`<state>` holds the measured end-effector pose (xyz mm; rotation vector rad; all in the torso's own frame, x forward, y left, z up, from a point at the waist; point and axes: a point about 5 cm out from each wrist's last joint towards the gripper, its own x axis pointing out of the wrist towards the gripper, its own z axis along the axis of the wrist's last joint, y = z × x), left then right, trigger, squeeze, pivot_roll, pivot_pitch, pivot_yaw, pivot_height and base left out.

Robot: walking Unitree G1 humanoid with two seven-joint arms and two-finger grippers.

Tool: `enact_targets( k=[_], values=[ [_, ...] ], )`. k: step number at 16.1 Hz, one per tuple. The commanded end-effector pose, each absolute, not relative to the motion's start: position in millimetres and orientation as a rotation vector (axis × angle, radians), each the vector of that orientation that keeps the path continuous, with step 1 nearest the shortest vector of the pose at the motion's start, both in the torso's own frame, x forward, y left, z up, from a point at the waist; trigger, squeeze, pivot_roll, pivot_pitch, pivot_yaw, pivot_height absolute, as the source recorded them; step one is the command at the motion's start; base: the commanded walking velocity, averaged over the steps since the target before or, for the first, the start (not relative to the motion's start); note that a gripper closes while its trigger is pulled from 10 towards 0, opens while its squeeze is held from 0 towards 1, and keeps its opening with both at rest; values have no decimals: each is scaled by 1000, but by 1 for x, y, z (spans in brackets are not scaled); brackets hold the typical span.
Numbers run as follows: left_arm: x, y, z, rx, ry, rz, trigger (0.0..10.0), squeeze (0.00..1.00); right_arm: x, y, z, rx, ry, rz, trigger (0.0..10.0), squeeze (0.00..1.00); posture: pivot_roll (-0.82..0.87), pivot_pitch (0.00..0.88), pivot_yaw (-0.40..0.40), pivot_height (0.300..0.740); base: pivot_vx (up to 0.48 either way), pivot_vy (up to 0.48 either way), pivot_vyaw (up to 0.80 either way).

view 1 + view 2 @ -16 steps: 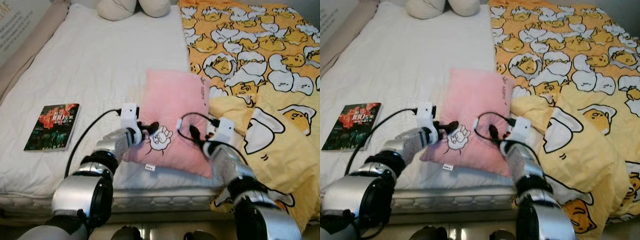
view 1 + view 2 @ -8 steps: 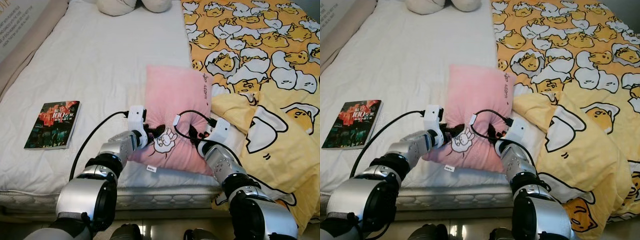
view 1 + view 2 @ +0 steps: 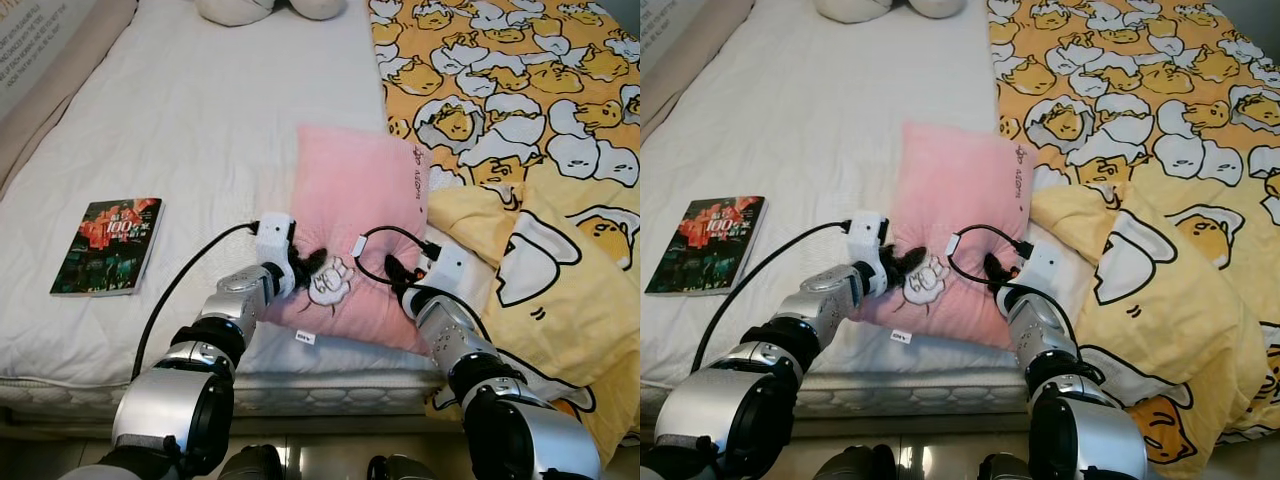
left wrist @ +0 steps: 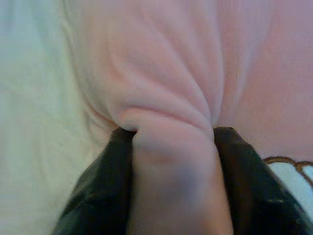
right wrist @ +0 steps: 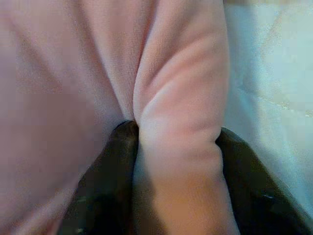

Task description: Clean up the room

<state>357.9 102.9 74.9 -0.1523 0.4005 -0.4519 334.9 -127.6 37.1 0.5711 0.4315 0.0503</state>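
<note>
- Bed (image 3: pixel 200 110) with a white sheet, mattress edge nearest the camera.
- Beige padded wall (image 3: pixel 40 110) along its left side.
- Floor (image 3: pixel 320 455) below, in shadow.

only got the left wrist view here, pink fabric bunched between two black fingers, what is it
Observer: A pink pillow lying on the white sheet near the bed's foot edge; the left tool pinches its near left edge.
Operator: right tool doing anything
Observer: The right tool is shut on a fold at the pillow's near right edge, so both hold it.
Operator: anything else on the bed
Observer: A book lies flat to the robot's left, apart from the pillow.
Operator: and on the right
Observer: A yellow blanket with a cartoon print lies along the pillow's right side.
</note>
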Motion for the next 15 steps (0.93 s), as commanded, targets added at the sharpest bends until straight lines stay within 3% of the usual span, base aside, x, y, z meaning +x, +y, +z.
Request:
enact_targets(
  k=[1, 5, 11, 15],
  values=[
    [353, 103, 67, -160, 420, -451, 0, 0, 325, -123, 24, 564, 507, 55, 0, 0, -26, 116, 22, 740, 0, 0, 0],
    [350, 92, 65, -137, 429, -484, 0, 0, 334, -124, 33, 568, 481, 60, 0, 0, -15, 99, 9, 740, 0, 0, 0],
    [351, 96, 65, -139, 423, -474, 0, 0, 332, -119, 30, 580, 514, 66, 0, 0, -9, 59, 9, 740, 0, 0, 0],
    [376, 105, 109, 58, 228, -441, 0, 0, 355, -122, 63, 554, 380, 91, 0, 0, -10, 0, 15, 740, 0, 0, 0]
  ],
)
